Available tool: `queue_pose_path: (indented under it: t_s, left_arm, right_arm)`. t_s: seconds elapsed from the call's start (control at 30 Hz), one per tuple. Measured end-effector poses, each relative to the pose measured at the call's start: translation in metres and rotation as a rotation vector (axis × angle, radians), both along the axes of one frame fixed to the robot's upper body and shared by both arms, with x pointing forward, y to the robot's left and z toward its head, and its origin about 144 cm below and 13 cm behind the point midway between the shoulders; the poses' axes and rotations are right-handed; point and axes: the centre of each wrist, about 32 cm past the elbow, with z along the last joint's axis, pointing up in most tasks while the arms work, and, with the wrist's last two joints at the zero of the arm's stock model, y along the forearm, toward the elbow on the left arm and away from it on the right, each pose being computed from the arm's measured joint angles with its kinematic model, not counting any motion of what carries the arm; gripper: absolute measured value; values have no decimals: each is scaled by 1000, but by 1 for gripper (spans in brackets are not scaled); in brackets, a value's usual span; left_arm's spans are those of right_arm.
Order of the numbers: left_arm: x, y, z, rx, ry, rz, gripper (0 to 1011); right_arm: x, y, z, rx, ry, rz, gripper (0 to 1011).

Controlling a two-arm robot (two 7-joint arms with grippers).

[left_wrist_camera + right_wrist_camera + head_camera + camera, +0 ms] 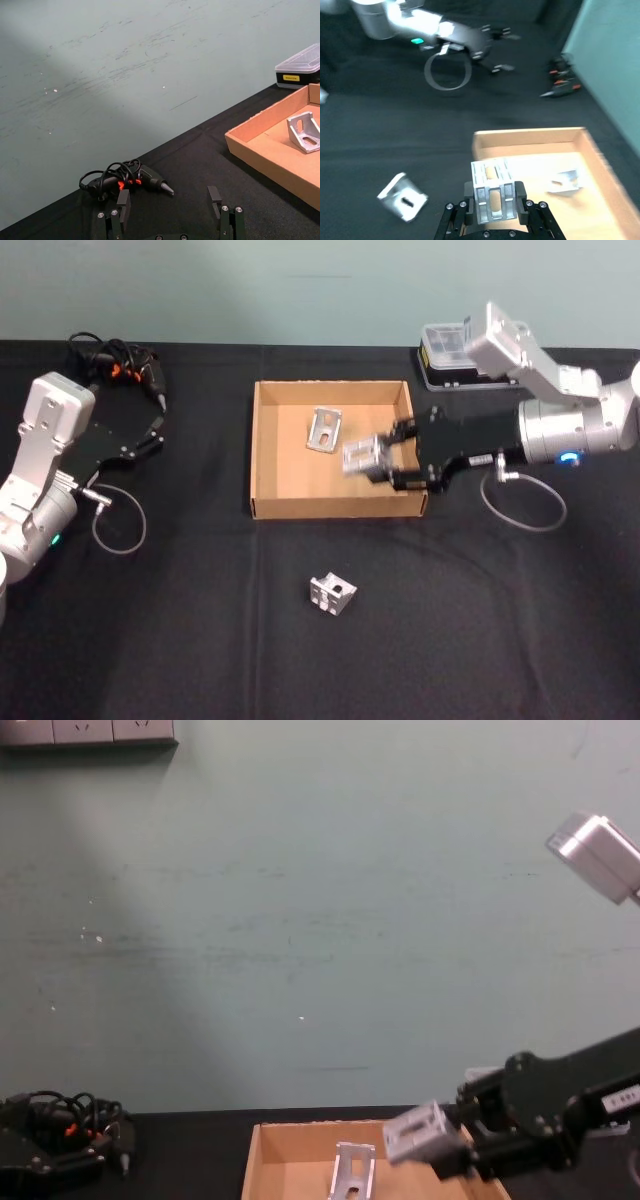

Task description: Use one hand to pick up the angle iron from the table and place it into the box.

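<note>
Gripping: right hand (386, 462) clamped on angle iron (360, 455) — above box (330, 508)
Left hand (148, 435): parked, fingers spread — table (200, 640) left

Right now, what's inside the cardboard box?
One angle iron lies on the box floor near the back. The right gripper, shut on a second angle iron, hangs over the right side, hiding the floor beneath it. The left gripper sits parked at left.
</note>
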Motion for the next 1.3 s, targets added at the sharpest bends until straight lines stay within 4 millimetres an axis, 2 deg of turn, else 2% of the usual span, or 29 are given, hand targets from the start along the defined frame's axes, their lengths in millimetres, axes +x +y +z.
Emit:
queue_pose_path:
  t_s: [0.1, 0.37, 0.77, 1.3]
  left_arm:
    - [0, 0, 0, 0, 0, 0, 1000]
    - [0, 0, 0, 0, 0, 0, 1000]
    - [0, 0, 0, 0, 0, 0, 1000]
    - [0, 0, 0, 0, 0, 0, 1000]
  right_arm:
    - [-2, 0, 1, 13, -39, -67, 476]
    - [-5, 5, -11, 13, -75, -191, 476]
    - [-2, 16, -32, -3, -76, -254, 476]
    - [8, 19, -42, -49, -85, -330, 476]
